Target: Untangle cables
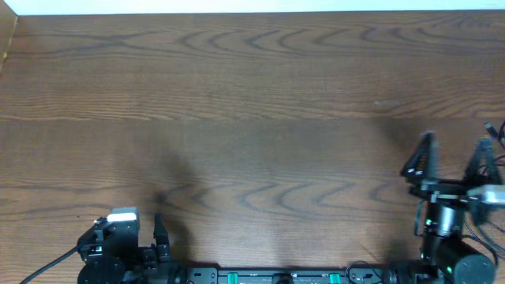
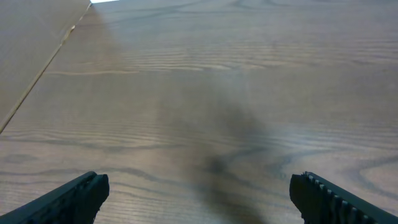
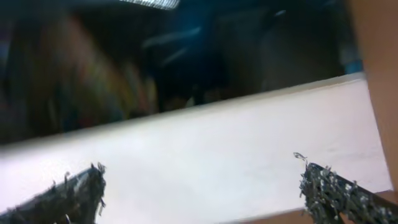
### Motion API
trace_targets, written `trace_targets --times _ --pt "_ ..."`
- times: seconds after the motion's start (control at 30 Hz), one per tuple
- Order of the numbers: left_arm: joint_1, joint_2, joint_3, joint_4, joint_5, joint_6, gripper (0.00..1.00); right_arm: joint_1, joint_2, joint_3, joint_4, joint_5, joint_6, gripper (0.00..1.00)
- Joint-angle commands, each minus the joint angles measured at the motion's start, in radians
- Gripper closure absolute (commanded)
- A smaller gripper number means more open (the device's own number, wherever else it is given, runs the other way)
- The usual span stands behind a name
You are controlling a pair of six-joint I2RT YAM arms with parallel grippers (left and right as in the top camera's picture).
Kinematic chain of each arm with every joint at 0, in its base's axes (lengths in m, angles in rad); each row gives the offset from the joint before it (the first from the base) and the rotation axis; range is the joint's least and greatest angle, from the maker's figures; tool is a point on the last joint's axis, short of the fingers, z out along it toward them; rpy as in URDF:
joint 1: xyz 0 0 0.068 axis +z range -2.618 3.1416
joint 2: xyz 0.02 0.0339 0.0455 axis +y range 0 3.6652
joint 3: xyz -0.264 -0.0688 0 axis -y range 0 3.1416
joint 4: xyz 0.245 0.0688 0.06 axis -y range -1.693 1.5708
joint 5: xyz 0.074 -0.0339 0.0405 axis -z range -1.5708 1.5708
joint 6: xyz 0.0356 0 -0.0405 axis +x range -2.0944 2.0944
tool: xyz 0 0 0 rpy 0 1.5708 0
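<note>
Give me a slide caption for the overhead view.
Overhead: left gripper and right gripper open over a wooden table; black cables visible.

The left gripper (image 2: 199, 186) has two matte black plastic fingers (image 2: 74, 196), and one of them shows a row of fine ridges along its inner edge. Behind those fingers a small pale grey box (image 1: 122, 217) sits on a black body, with a thick black cable (image 1: 47, 264) leaving its rear. The right gripper (image 1: 455, 150) carries black triangular fingers (image 1: 426, 158) whose tips look rough and frayed up close. Behind them come a silver-grey cylinder (image 1: 447, 217) and a white block (image 1: 491, 196).
</note>
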Motion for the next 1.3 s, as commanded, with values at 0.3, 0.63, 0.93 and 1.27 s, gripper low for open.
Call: trace_targets --times 0.3,0.63,0.93,1.27 --pt "0.003 -0.003 0.0 0.001 -0.009 -0.008 0.02 -0.03 -0.095 -0.171 -0.25 -0.192 -0.192 0.01" --pt "0.003 -0.003 0.0 0.001 -0.009 -0.008 0.02 -0.03 -0.146 -0.22 -0.449 -0.172 -0.215 0.01" --pt "0.003 -0.003 0.0 0.001 -0.009 -0.008 0.02 -0.027 -0.153 -0.226 -0.437 -0.17 -0.214 0.01" --pt "0.003 -0.003 0.0 0.001 -0.009 -0.008 0.02 -0.027 -0.153 -0.225 -0.438 -0.17 -0.214 0.01"
